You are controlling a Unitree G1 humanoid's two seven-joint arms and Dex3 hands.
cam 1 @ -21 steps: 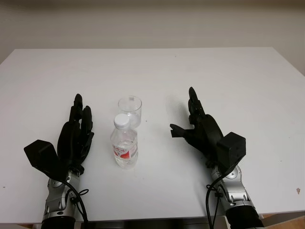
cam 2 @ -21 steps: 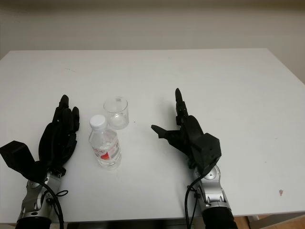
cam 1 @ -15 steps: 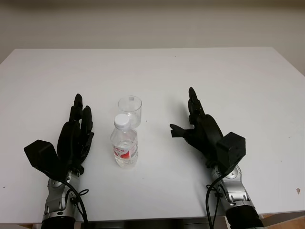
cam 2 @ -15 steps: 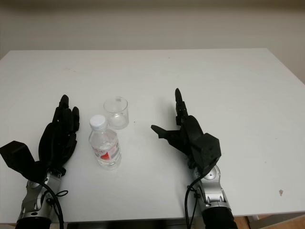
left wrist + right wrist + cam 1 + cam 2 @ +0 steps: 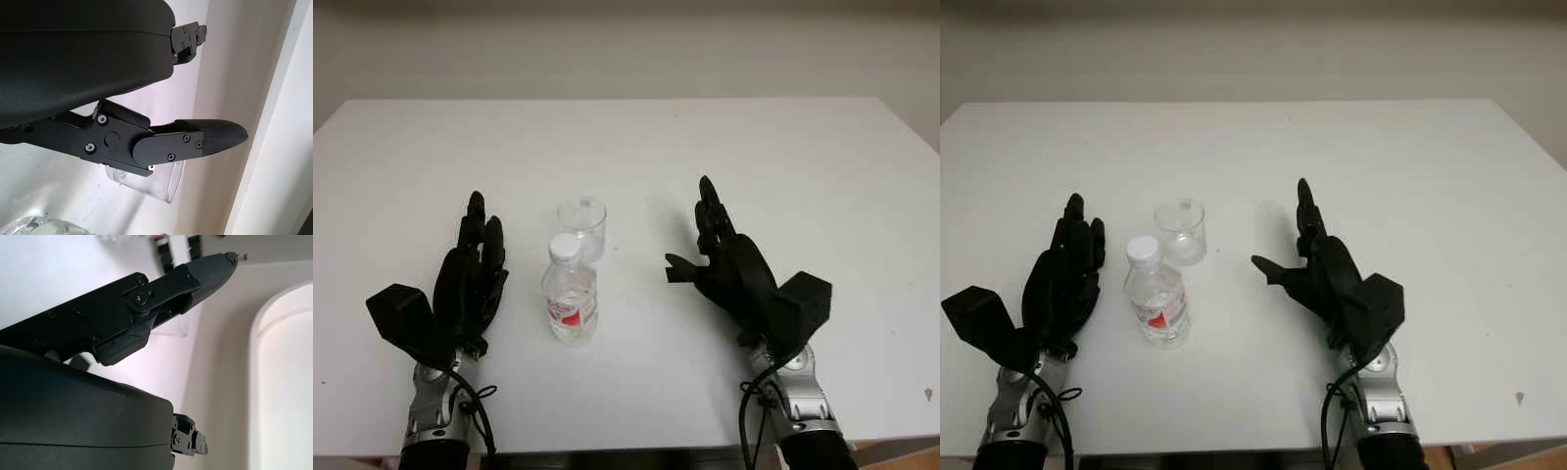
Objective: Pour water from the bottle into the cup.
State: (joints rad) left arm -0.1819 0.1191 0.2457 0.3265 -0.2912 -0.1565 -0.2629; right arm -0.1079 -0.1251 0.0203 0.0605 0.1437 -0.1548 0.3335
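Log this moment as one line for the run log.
bottle: upright, capped, untouched | cup: behind bottle | left robot hand: open | right robot hand: open

On the bench (image 5: pixel 636 147): bottle (image 5: pixel 571 295) upright near the front edge. Just behind the bottle, a touch to the right: cup (image 5: pixel 581 224), upright. Left of the bottle, near but apart: left hand (image 5: pixel 473 278), open. Right of the bottle, well apart: right hand (image 5: pixel 724 262), open, thumb toward the bottle.
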